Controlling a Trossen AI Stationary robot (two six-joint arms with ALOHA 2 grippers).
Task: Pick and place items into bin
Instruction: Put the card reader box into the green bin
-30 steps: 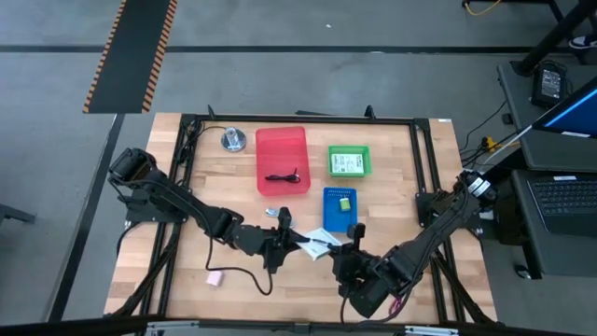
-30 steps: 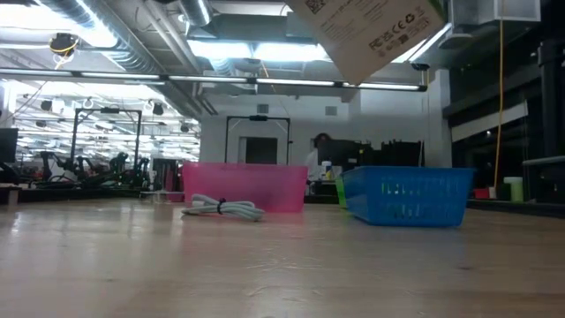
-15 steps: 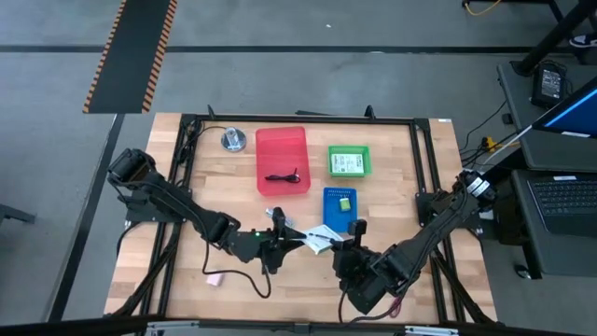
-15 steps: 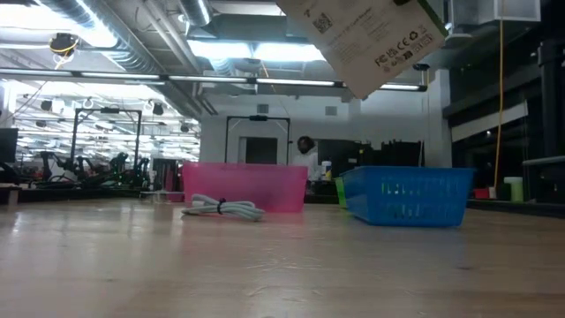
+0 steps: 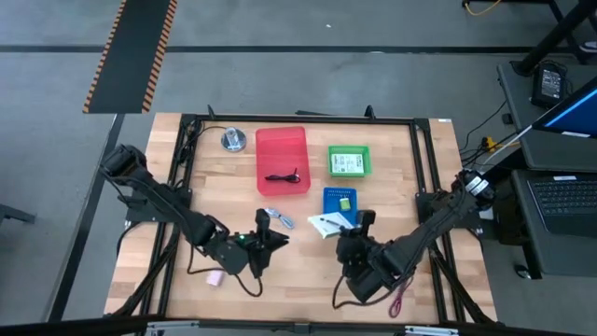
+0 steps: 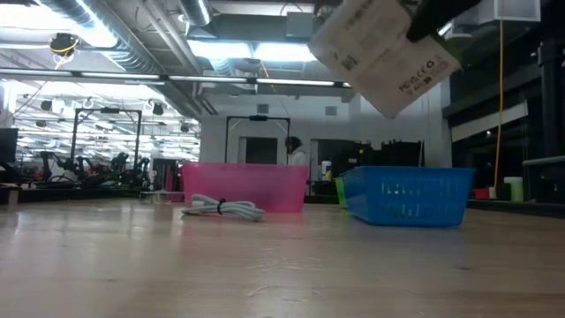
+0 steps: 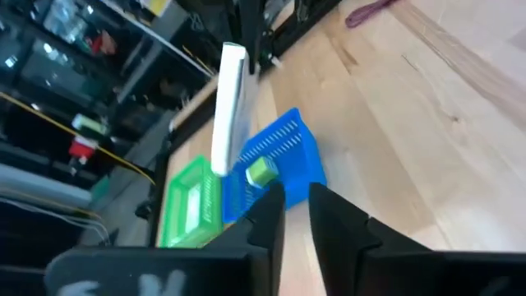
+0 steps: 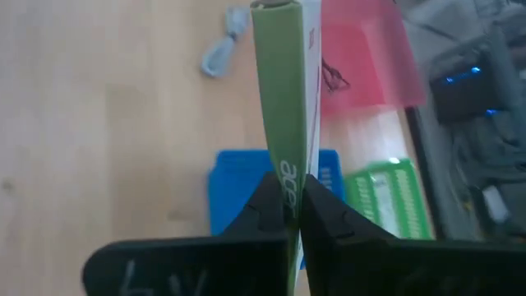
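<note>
In the high view, a flat white and green box [image 5: 328,223] is held by the right gripper [image 5: 365,227] just below the blue bin [image 5: 340,204], near the frame centre. The left gripper [image 5: 264,241] is seen lower left of centre, its fingers close together with nothing between them. A silvery-blue cable [image 5: 276,217] lies just above it, and a pink cube [image 5: 215,277] lies at lower left. A dark cord [image 5: 281,177] rests inside the red bin [image 5: 282,161]; the green bin [image 5: 349,161] is at its right.

In the low view, the box [image 6: 383,55] hangs tilted at the upper right, above the blue bin [image 6: 407,195].

In the right wrist view, the box [image 8: 284,123] is pinched edge-on between the fingers [image 8: 265,205].
</note>
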